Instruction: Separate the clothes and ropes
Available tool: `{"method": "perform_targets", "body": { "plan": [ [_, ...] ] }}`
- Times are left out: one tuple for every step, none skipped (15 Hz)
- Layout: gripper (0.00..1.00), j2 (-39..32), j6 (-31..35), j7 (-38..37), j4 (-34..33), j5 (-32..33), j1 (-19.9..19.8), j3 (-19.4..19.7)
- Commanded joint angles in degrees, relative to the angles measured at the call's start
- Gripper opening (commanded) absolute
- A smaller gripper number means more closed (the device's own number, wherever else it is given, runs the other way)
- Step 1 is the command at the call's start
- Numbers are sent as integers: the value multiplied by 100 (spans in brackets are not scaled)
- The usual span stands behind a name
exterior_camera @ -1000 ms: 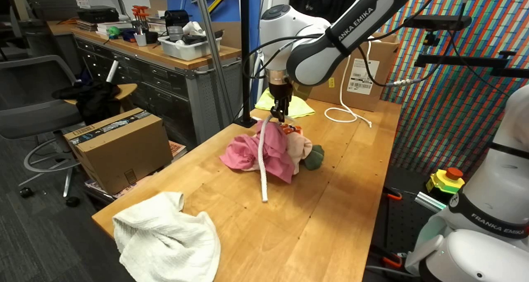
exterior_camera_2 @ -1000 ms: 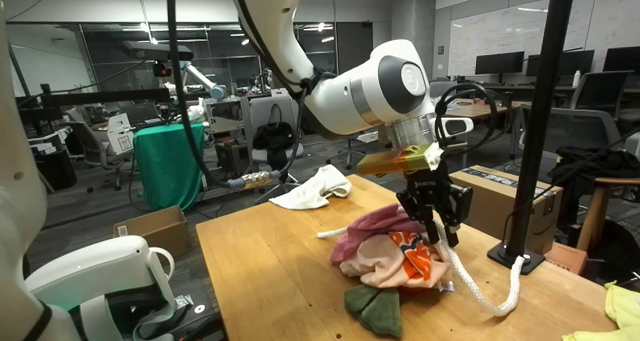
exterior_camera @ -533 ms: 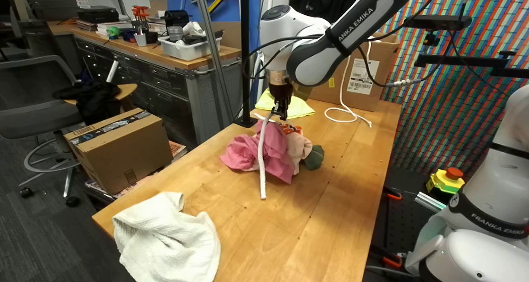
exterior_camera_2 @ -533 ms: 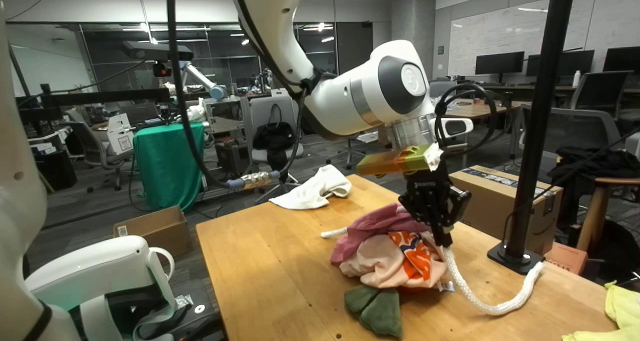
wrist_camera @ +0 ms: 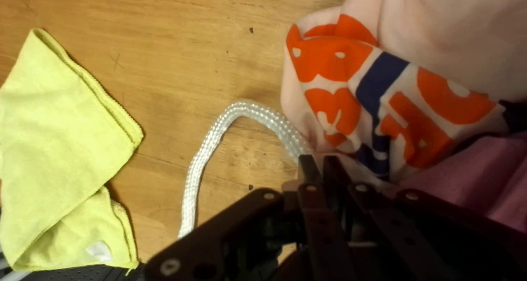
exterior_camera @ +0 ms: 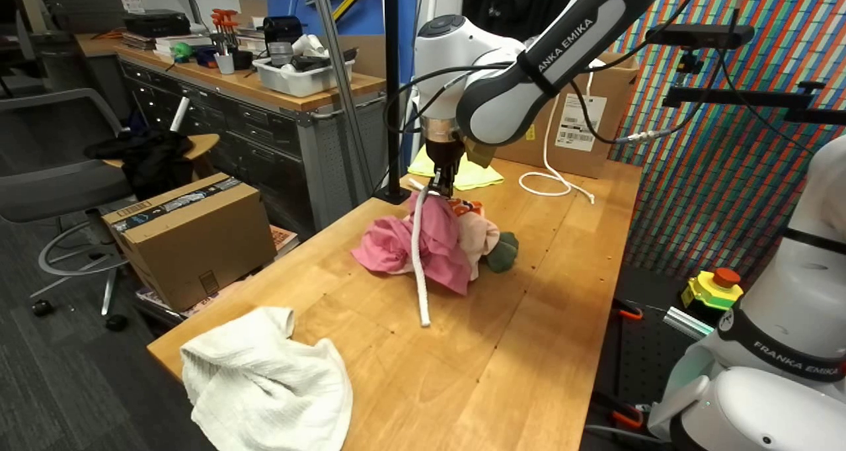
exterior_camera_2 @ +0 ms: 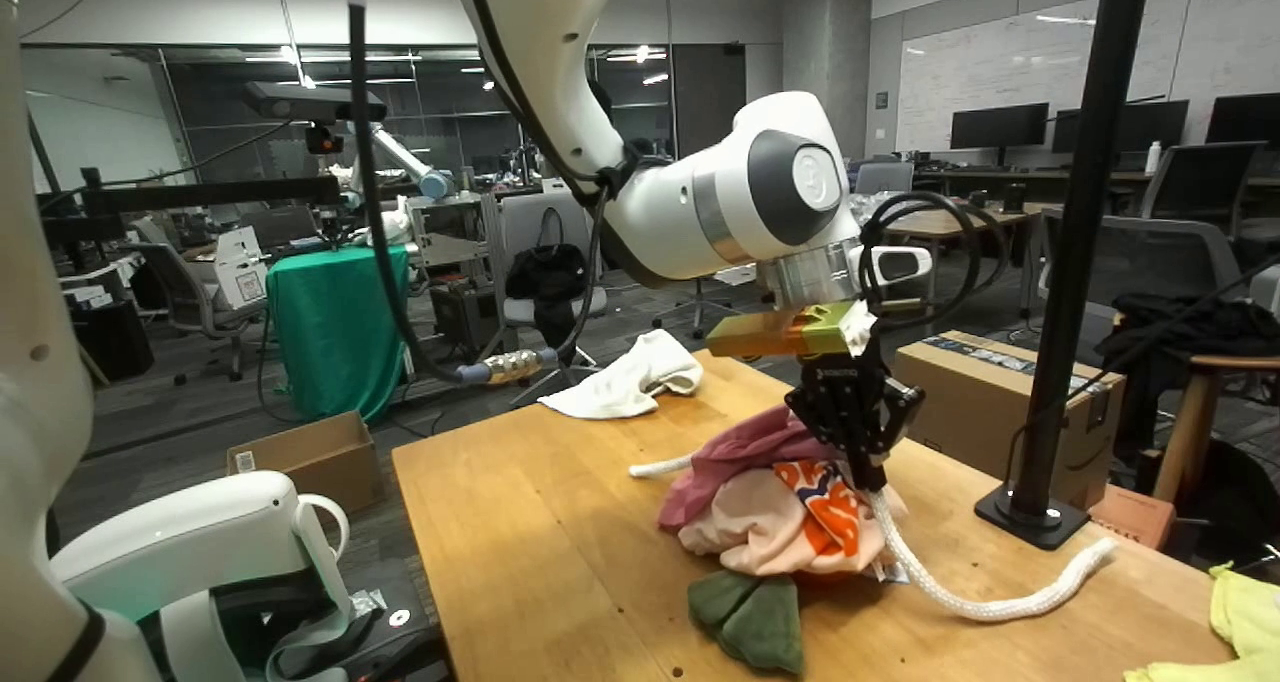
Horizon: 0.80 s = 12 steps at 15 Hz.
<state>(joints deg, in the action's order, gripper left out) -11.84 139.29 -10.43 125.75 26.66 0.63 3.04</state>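
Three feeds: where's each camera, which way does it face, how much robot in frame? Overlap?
Exterior view: sits near the white cloth, looks down along the wooden table; Franka arm, base and gripper show.
Exterior view: sits near the yellow-green cloth, faces back towards the white cloth; arm, base and gripper show.
Wrist view: on the wrist, aimed down at the thick white rope and table; only the gripper shows.
Both exterior views share the pink cloth and that rope.
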Motion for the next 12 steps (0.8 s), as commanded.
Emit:
{"method": "perform_targets", "body": {
  "plan": [
    [5, 324, 460, 119, 335, -194, 44, -44],
    [5, 442, 715, -53, 459, -98, 82, -27],
    [5, 541, 894, -72, 553, -119, 96, -38],
    [5, 652, 1066, -91, 637, -139, 109, -45],
    [5, 753, 1262, -155, 732, -76, 132, -40],
    [5, 875, 1380, -133, 812, -105, 141, -61],
    [4, 982, 1517, -171, 892, -84, 158, -78],
    [4, 1069, 1613, -177, 958, -92, 168, -107],
    [4, 1170, 1727, -239, 1028, -82, 176, -133],
    [4, 1276, 1794, -201, 1107, -171, 176, -184],
    [4, 1371, 1854, -153, 1179, -256, 176, -234],
    [4, 1453, 1897, -120, 1246, -340, 181, -287]
  ]
}}
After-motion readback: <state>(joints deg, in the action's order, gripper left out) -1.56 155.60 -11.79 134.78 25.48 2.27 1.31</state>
